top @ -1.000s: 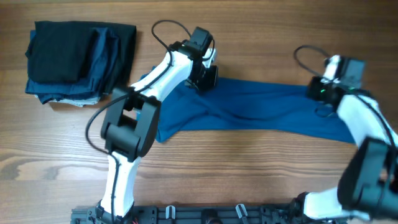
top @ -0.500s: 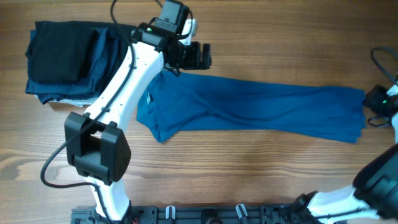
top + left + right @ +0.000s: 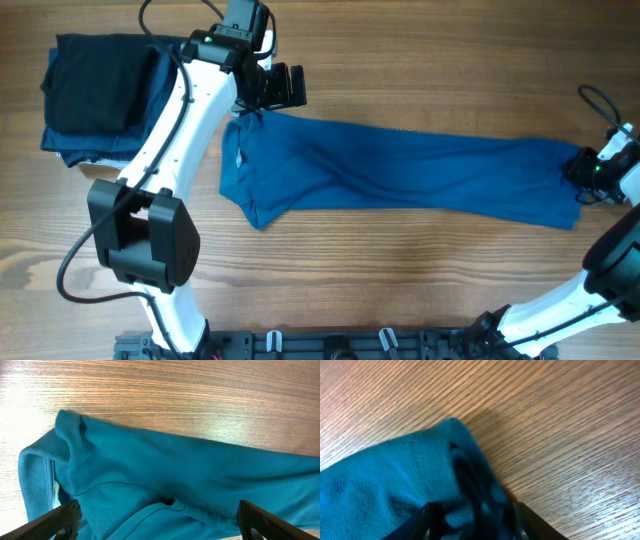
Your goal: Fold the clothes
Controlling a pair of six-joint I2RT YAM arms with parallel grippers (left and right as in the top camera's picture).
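Blue cotton, one piece: the polo shirt [image 3: 400,175] lies flat on the wooden table [image 3: 400,260], drawn out in a long band from left of centre almost to the right edge, its left end wider and folded over on itself.

Far left: stack of dark folded garments [image 3: 110,95], well apart from my fingers and just clear of the shirt.

My left arm [image 3: 190,110] runs up from the near edge and leans out to the far side, elbow low and wrist stretched forward. My left gripper [image 3: 290,87] hangs just beyond the shirt's far-left corner. Its fingers are spread wide and hold nothing. In the left wrist view [image 3: 159,507] both fingertips [image 3: 60,520] sit at the lower corners. Shirt [image 3: 165,475] spreads below them, a ribbed edge [image 3: 31,455] at its left.

Far right: my right arm [image 3: 612,265] bends up the table's right edge, wrist turned inward. My right gripper [image 3: 583,170] sits at the shirt's right end. In the right wrist view [image 3: 472,517] cloth [image 3: 395,485] is bunched up between the two fingers [image 3: 432,517], which stand partly apart. I cannot tell whether they are pinching that fabric or only straddling it.
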